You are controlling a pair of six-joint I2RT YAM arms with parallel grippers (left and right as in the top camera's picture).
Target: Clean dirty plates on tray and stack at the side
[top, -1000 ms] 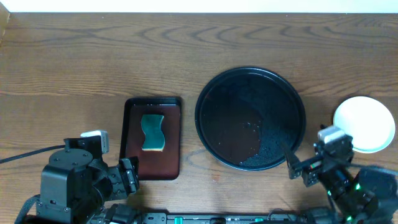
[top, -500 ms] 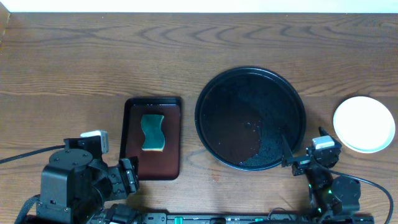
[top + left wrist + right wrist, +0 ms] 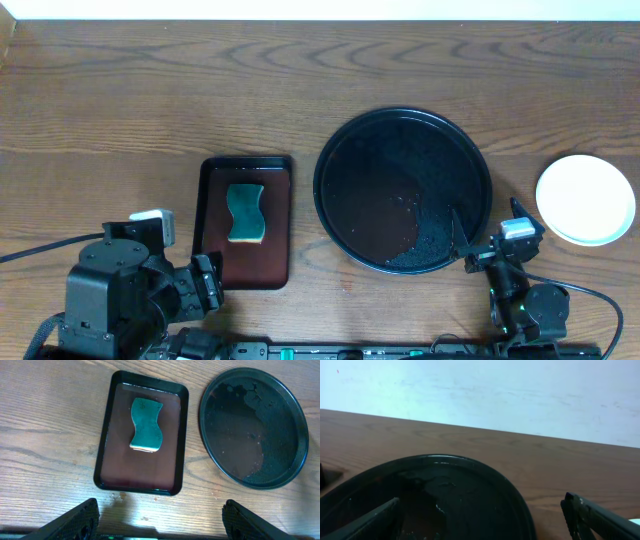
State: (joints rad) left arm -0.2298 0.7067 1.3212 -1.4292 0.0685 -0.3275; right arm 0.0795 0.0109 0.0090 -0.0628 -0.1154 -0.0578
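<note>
A: Right end effector (image 3: 480, 522)?
B: Backed off the plates (image 3: 585, 198), now at the tray's (image 3: 403, 113) near-right rim. Fingers spread wide, nothing held.
A: Left end effector (image 3: 160, 522)?
B: Unmoved, near-left of the tray. Also spread, empty.
A: Tray?
B: No plates on it, just wet film.
A: Plates?
B: Pale stack on the desk (image 3: 150, 90), right of the tray. Can't tell the count. Retreat suggests the last plate is stacked and the task is about done.

Plates (image 3: 585, 198) rt of tray (image 3: 372, 190)
</note>
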